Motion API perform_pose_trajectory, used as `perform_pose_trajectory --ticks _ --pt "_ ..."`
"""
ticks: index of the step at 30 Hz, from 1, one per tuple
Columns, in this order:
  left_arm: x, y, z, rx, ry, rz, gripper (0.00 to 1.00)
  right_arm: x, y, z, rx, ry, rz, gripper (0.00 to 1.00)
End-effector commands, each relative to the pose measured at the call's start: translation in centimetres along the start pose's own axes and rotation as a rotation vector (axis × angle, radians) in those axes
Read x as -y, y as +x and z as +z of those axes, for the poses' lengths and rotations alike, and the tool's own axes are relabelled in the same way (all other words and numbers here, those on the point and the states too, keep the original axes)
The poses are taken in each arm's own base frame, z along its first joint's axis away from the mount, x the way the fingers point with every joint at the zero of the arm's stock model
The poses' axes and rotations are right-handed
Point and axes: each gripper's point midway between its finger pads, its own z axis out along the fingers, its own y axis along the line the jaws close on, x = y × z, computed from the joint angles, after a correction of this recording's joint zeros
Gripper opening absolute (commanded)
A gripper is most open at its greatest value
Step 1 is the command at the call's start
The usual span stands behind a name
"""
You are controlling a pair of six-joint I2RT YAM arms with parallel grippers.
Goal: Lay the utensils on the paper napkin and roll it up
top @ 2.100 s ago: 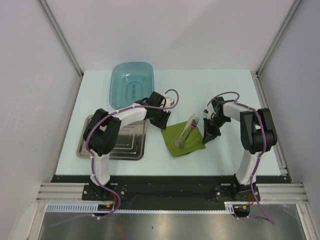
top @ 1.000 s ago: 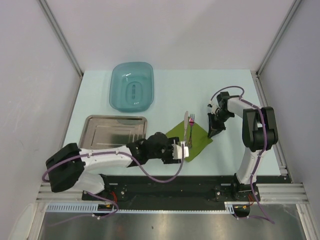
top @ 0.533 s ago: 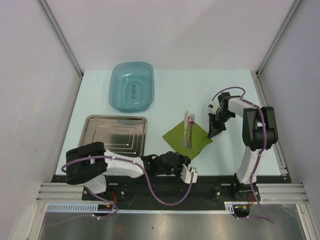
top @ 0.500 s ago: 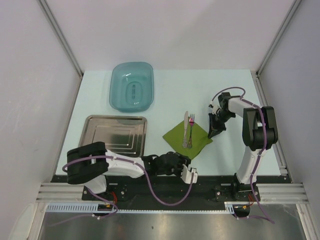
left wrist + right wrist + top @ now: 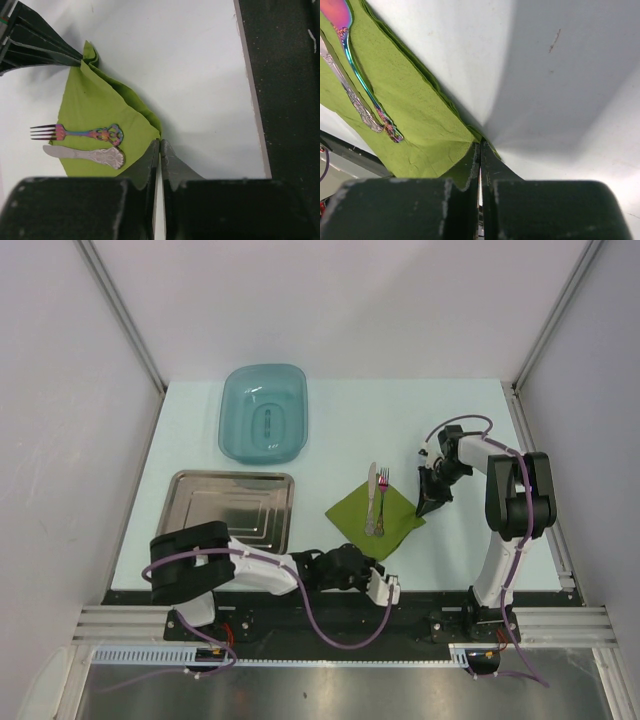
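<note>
Now two utensils (image 5: pixel 90 133), one napkin (image 5: pixel 95 107), left pincer (image 5: pixel 160 145), right pincer (image 5: pixel 480 147), both closed

The left claw (image 5: pixel 159 146) has swung from near the basin (image 5: pixel 262 380) to the napkin's (image 5: pixel 398 518) near corner by the counter's (image 5: pixel 450 420) edge. Napkin and utensils (image 5: pixel 375 502) have turned slightly.

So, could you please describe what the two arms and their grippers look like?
The left arm and right arm share white link shells, black joint housings and a looping purple cable. The left gripper and right gripper have dark, flat fingers tapering to points. No markings are readable.
</note>
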Motion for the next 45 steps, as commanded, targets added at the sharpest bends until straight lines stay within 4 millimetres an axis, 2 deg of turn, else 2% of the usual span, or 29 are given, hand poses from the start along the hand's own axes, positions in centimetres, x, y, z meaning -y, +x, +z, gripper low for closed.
perform_pose_trajectory --ticks 1,2,5,9,10,11,12,14,16,22,27,30,35,40,44,45 --pt "-2.2 -1.5 0.5 0.03 -0.06 -0.029 0.04 -0.2 0.4 -0.1 -0.026 -0.02 0.022 0.02" --pt "-2.6 -1.6 0.6 0.031 -0.068 -0.039 0.0 -0.2 0.4 -0.2 -0.028 -0.021 0.024 0.03" --pt "-3.1 -1.7 0.4 0.04 -0.069 -0.064 0.0 -0.1 0.5 -0.2 -0.031 -0.021 0.026 0.08" --pt "-3.6 -1.8 0.2 0.044 -0.053 -0.104 0.0 -0.1 0.5 -0.5 -0.03 -0.028 0.017 0.39" --pt "-3.4 -1.7 0.2 0.041 -0.034 -0.116 0.0 -0.3 0.4 -0.6 -0.027 -0.034 0.011 0.44" --pt "-4.2 -1.7 0.1 0.038 -0.047 -0.135 0.0 -0.4 0.3 -1.0 -0.02 -0.037 0.005 0.48" --pt "-4.1 -1.9 0.1 0.048 -0.031 -0.142 0.0 -0.5 0.1 -1.3 -0.012 -0.042 -0.007 0.55" --pt "-4.7 -1.8 0.1 0.048 -0.024 -0.155 0.0 -0.9 -0.1 -2.0 0.006 -0.044 -0.028 0.57" --pt "-5.1 -1.8 0.0 0.049 -0.014 -0.165 0.0 -1.2 -0.3 -2.6 0.018 -0.053 -0.048 0.57" --pt "-5.8 -2.4 -0.3 0.068 0.004 -0.172 0.0 -3.3 -1.6 -4.7 0.102 -0.106 -0.077 0.45" --pt "-6.0 -2.5 -0.4 0.065 0.009 -0.188 0.0 -5.2 -1.1 -5.4 0.113 -0.141 -0.099 0.36" --pt "-6.7 -2.6 -0.4 0.062 0.005 -0.202 0.0 -6.3 -0.3 -4.7 0.096 -0.184 -0.101 0.32" --pt "-8.1 -2.2 -0.4 0.053 -0.004 -0.245 0.0 -7.2 2.2 -1.7 -0.023 -0.241 -0.085 0.24" --pt "-9.3 -1.7 -0.3 0.049 -0.019 -0.278 0.0 -6.3 2.8 0.3 -0.077 -0.242 -0.059 0.22" --pt "-9.8 -0.6 0.1 0.023 -0.019 -0.317 0.0 -6.3 2.9 0.6 -0.088 -0.255 -0.057 0.21" --pt "-10.7 -0.4 0.2 0.024 -0.033 -0.33 0.0 -6.3 2.8 0.5 -0.084 -0.255 -0.061 0.22"
